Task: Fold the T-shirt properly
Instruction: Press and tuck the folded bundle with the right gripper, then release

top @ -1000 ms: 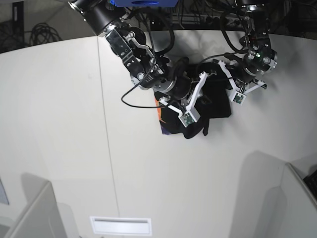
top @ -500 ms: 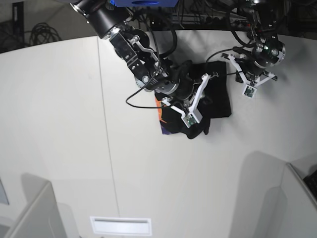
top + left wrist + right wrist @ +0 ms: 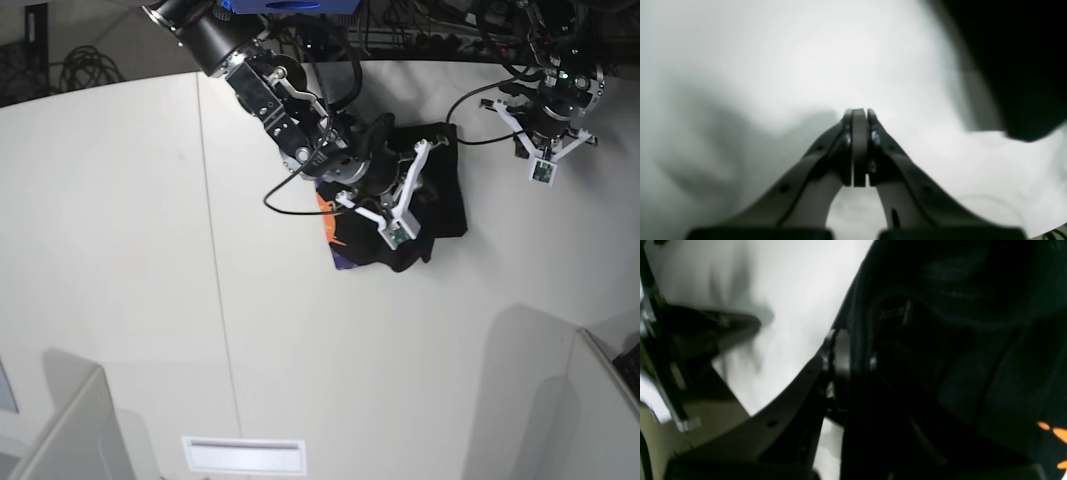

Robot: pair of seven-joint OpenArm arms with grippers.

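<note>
Overhead base view, two close wrist views

Both arms (image 3: 250, 75) are black, built of rounded jointed segments, with thin black cables (image 3: 285, 195) looping alongside. White brackets (image 3: 405, 190) near each wrist carry a small square camera module (image 3: 541, 172). The jaws are dark curved fingers (image 3: 853, 146) with small screws.

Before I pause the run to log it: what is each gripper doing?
Left gripper: closed, empty, above the table.
Right gripper: closed on the T-shirt.
</note>
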